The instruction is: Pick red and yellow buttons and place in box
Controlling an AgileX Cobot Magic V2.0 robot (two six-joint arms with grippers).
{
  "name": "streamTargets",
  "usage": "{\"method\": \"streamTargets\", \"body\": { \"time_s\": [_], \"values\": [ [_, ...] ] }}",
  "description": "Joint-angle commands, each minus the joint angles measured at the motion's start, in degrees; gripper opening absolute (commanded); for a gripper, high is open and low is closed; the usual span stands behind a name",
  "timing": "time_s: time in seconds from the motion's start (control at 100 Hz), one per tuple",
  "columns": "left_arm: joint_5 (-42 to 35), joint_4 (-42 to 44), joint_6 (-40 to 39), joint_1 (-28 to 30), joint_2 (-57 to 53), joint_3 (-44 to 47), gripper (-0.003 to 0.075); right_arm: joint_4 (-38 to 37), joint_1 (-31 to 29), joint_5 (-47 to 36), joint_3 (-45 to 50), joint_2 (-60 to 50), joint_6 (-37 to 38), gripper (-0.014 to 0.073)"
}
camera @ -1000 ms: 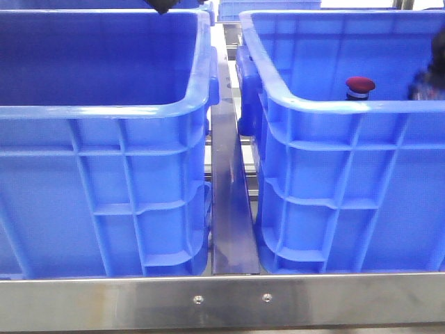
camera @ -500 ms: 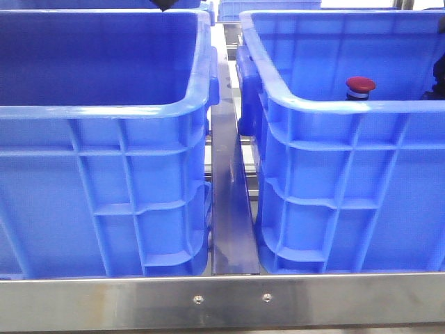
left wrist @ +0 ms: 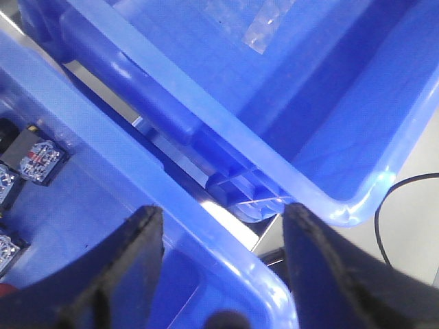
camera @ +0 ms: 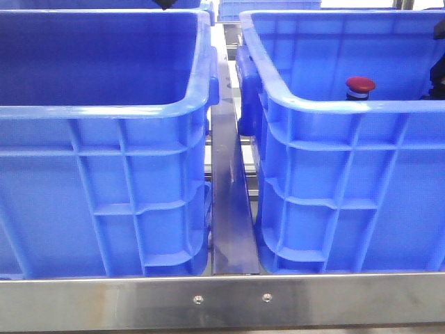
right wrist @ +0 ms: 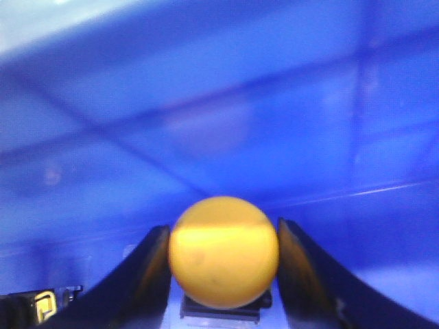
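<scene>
The yellow button (right wrist: 223,252) fills the right wrist view, its domed cap squeezed between both fingers of my right gripper (right wrist: 223,255), which is shut on it inside a blue box. In the front view only a dark bit of that arm (camera: 439,68) shows at the right edge, within the right box (camera: 327,104). The red button (camera: 361,85) stands upright in that same box, near its front wall. The left box (camera: 104,111) looks empty from the front. My left gripper (left wrist: 223,236) is open over a blue rim (left wrist: 206,226), holding nothing; its tip (camera: 164,4) peeks in at the top.
A metal rail (camera: 229,202) runs between the two boxes, and a steel bar (camera: 222,300) crosses the front. Another blue crate (camera: 268,8) stands at the back. Small black switch blocks (left wrist: 41,159) lie in the crate under my left gripper. A black cable (left wrist: 405,188) trails beside it.
In the front view, the right arm has slid right, from a blurred dark shape inside the right box to a sliver at the frame edge. The red button has not moved.
</scene>
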Motion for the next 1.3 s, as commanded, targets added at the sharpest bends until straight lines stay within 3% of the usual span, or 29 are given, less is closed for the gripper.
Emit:
{"method": "streamTargets", "body": {
  "time_s": [0.0, 0.12, 0.7, 0.77, 0.84, 1.06, 1.19, 1.29],
  "values": [
    [-3.2, -1.5, -0.2, -0.4, -1.8, -1.4, 0.0376, 1.3, -0.3, 1.3, -1.8, -2.5, -0.6, 0.0444],
    [-3.2, -1.5, -0.2, -0.4, -1.8, -1.4, 0.0376, 1.3, -0.3, 2.0, -1.8, -2.5, -0.6, 0.0543],
    [-3.2, -1.5, -0.2, -0.4, -1.8, -1.4, 0.0376, 0.4, -0.4, 9.5, -1.8, -6.9, -0.6, 0.0538],
    [-3.2, -1.1, -0.2, -0.4, -1.8, -1.4, 0.0373, -0.3, -0.4, 10.7, -1.6, -8.5, -0.6, 0.0486],
    [-3.2, -1.1, -0.4, -0.4, -1.8, -1.4, 0.0346, -0.5, -0.4, 11.9, -0.6, -10.5, -0.6, 0.0379],
    [-8.0, 3.3, -5.7, -0.3, -1.8, -1.4, 0.0131, -0.5, -0.4, 14.8, 5.6, -18.5, -0.6, -0.0112],
    [-8.4, 10.5, -13.2, 0.7, -1.8, -1.4, -0.0022, -0.5, -0.4, 15.5, 9.0, -23.6, -0.6, -0.0094],
    [-8.4, 10.8, -13.7, 3.2, -2.1, -1.4, -0.002, -0.5, -0.4, 15.7, 11.1, -27.3, -0.6, -0.0094]
  ]
}}
